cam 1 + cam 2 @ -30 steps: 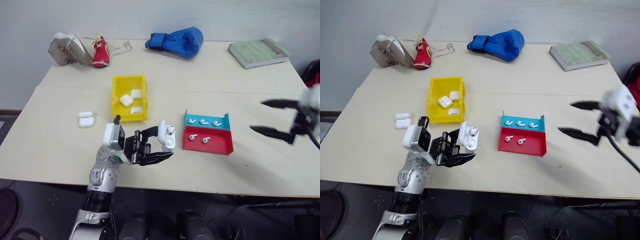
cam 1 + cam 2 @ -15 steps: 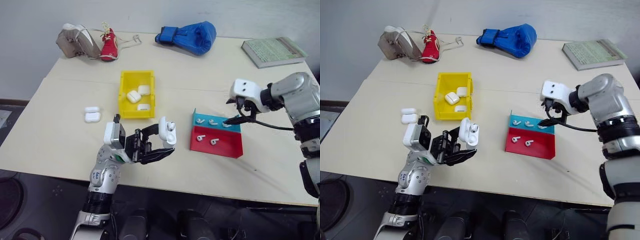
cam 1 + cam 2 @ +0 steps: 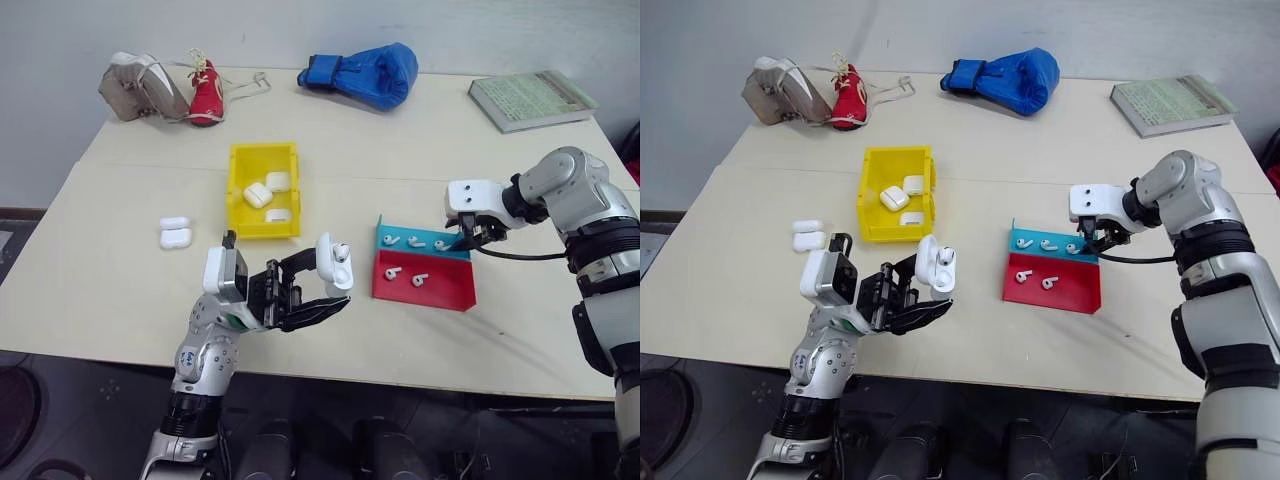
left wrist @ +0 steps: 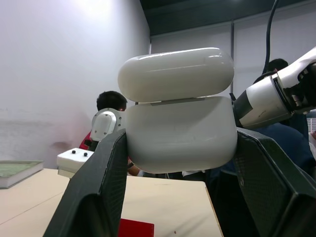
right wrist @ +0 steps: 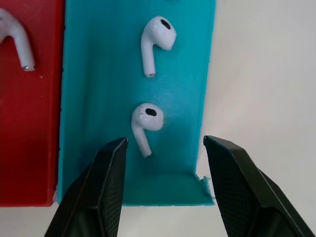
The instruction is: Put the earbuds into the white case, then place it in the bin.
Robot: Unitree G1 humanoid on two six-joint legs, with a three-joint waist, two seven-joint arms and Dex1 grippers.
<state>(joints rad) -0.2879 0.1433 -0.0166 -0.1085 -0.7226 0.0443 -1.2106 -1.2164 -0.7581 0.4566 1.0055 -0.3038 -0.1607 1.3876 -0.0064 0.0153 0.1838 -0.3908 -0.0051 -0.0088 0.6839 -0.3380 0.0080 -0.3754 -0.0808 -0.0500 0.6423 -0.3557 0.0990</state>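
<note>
One earbud (image 5: 144, 121) — between right end effector (image 5: 163, 190) fingers

- The right hand (image 5: 163, 148) has swung in from open air at the worktop's right side.
- It now hangs over the tray's blue half (image 5: 98, 98), fingers narrower, an earbud (image 5: 143, 121) between them.

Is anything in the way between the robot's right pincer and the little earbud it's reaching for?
Nothing visible. The right pincer hangs open over the blue tray section, with the earbud lying bare just ahead of its fingers.
</note>
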